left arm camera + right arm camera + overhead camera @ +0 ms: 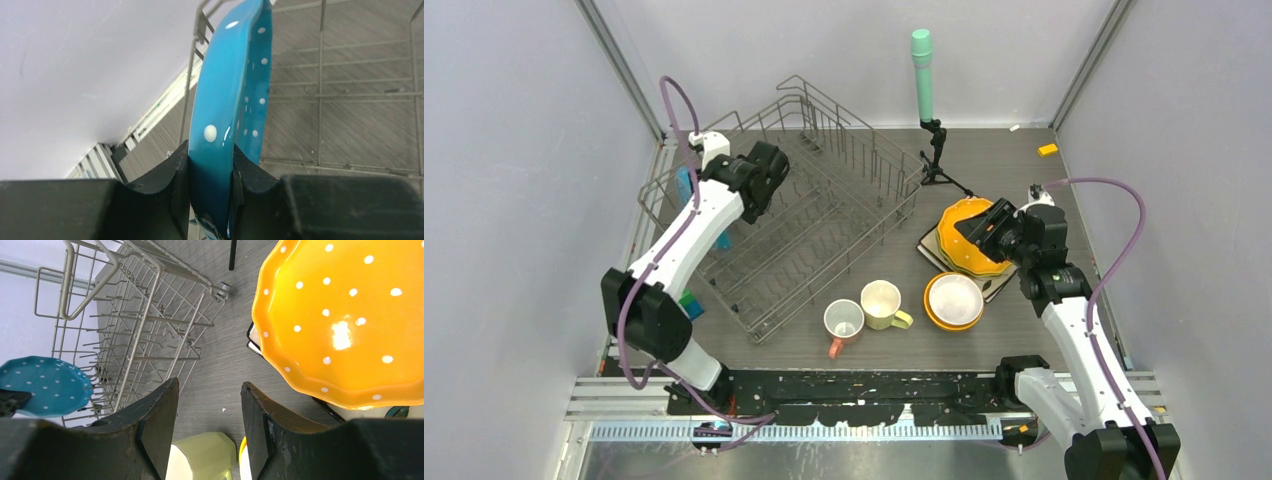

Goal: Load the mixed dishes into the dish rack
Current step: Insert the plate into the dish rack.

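My left gripper [210, 150] is shut on the rim of a blue dotted plate [230, 95], held on edge at the left end of the dish rack [814, 215]. The arm hides most of that plate [686, 186] from above. I cannot tell whether it rests on the wires. My right gripper [210, 390] hangs open and empty beside the orange dotted plate [345, 315], which lies on a square plate [931, 250]. In front of the rack stand a white mug with a pink handle [843, 322], a pale-yellow mug [881, 303] and a white bowl [955, 298] nested in an orange bowl [929, 305].
A green-topped cylinder on a black tripod [922, 70] stands behind the rack's right corner. A small blue-green box [690, 303] lies by the left arm's base. A small orange piece [1048, 150] sits at the far right. Grey walls close in both sides.
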Robot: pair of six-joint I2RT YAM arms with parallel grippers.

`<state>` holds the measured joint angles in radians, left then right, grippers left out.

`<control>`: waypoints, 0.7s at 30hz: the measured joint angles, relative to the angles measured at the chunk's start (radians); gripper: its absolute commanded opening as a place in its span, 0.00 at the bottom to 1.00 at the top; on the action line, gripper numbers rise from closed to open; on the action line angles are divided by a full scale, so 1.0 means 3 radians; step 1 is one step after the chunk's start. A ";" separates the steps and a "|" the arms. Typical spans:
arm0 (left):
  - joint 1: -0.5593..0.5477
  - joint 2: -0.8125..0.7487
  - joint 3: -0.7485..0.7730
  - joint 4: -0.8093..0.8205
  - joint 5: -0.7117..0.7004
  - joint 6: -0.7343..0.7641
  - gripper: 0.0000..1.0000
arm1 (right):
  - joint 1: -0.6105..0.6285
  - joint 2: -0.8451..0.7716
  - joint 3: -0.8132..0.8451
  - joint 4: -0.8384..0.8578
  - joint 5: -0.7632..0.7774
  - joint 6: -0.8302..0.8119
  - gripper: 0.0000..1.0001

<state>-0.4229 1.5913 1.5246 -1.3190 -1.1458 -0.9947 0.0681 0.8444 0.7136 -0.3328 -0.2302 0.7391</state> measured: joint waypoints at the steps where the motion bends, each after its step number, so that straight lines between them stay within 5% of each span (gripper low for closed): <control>1: 0.0000 -0.0041 0.0052 0.0046 0.0029 0.0093 0.00 | 0.0000 0.0000 -0.0019 0.0008 -0.0006 0.0005 0.55; 10: 0.0006 -0.0482 0.0347 0.0029 -0.0025 0.0398 0.00 | 0.0000 0.0041 -0.0033 0.0022 -0.0025 -0.0042 0.55; 21: 0.0006 -0.0024 0.0577 -0.0595 -0.0090 0.0000 0.00 | 0.0000 0.0284 -0.0033 0.0034 -0.0060 -0.0193 0.55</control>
<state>-0.4210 1.5841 1.6978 -1.4975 -1.1728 -0.9947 0.0681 0.9295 0.7036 -0.3225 -0.2481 0.6811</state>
